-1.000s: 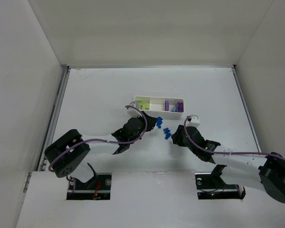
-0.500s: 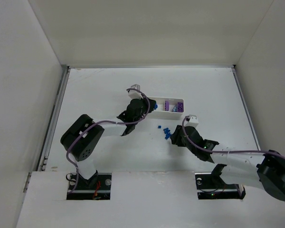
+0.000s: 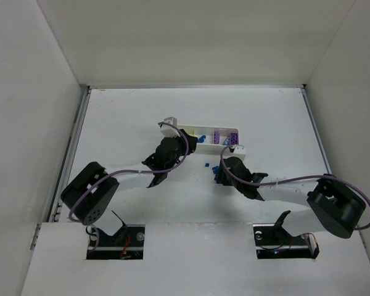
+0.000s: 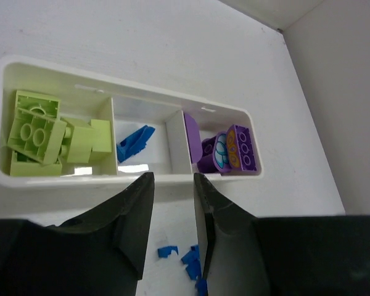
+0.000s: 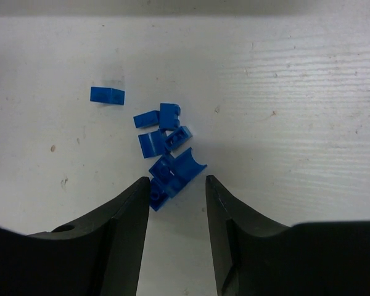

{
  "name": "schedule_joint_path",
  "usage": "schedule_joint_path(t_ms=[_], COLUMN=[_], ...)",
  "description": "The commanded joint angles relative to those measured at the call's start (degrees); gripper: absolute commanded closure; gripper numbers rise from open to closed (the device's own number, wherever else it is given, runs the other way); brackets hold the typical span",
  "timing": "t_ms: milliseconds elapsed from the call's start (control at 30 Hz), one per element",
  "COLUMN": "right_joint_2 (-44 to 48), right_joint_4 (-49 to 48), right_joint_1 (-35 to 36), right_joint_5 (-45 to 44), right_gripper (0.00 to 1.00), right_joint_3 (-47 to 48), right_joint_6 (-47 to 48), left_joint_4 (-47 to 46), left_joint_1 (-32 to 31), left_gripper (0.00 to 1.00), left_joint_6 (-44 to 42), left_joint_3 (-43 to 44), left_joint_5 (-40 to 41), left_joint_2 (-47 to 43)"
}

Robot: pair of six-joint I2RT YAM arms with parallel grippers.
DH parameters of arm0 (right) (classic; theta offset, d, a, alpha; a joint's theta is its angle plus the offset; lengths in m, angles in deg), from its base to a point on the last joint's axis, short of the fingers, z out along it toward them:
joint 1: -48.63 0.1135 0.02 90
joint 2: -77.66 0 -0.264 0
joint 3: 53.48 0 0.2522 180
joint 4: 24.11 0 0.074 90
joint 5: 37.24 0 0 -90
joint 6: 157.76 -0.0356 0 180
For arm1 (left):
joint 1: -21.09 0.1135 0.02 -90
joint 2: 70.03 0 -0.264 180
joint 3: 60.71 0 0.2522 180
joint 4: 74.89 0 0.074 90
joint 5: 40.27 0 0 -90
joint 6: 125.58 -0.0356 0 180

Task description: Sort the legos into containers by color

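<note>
Poised over a heap of blue bricks (image 5: 166, 157) on the white table (image 5: 296, 92), the right gripper (image 5: 176, 185) stands with its fingers parted and nothing yet pinched, the nearest pieces lying in the gap between its tips. The danger here is a bad squeeze: the bricks lie touching and overlapping, so a closing grip may catch two at once, or tip one out sideways and scatter the rest. One stray brick (image 5: 107, 95) already sits apart from the heap. The left gripper (image 4: 172, 182) hovers just on the near side of the tray (image 4: 68, 180), fingers slightly apart and empty; dropping lower could knock the tray's wall and shift it. The top view shows both arms working close together, so they could bump. The tray is a long, shallow white box of three sections: lime-green bricks (image 4: 40, 132) at one end, a few blue bricks (image 4: 134, 143) in the middle, purple bricks (image 4: 231, 149) at the other.
</note>
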Motion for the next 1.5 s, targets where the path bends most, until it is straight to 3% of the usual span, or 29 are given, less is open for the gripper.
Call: schedule_joint_path(t_ms=[0,167,467,700,1067,1467], right_joint_2=[-2.41,-4.78,-7.42,-4.18,2.69,-12.33], right_joint_4=[-2.48,0.16,2.71,3.41,5.18,1.3], right_joint_1=[-0.2,-0.2,3.05,4.98,3.93,-4.86], right_joint_5=[-2.07,-5.33,-7.62,-8.5,-5.52,0.9], right_gripper=[0.55,0.57,0.73,0.75,0.75,0.74], right_joint_3=[3.8,5.91,8.37,8.11,10.83,29.1], right_joint_6=[1.2,0.85,0.41,-0.03,3.04,12.62], left_joint_4=[-1.26,-1.17,0.32,0.41,3.22,3.75], left_joint_1=[-2.97,-8.68,-17.74,-22.93,-25.48,-31.63], left_gripper=[0.71,0.7,0.67,0.63,0.62,0.59], left_joint_6=[-3.11,-2.76,-3.72,-3.46,-3.02,-2.84], left_joint_3=[-5.32,-12.27,-15.98,-16.94,-18.44,-17.39], left_joint_5=[3.15,8.07,13.79,17.92,20.65,24.69], left_joint_2=[-7.1,-12.12,-14.68,-13.35,-16.17,-12.22])
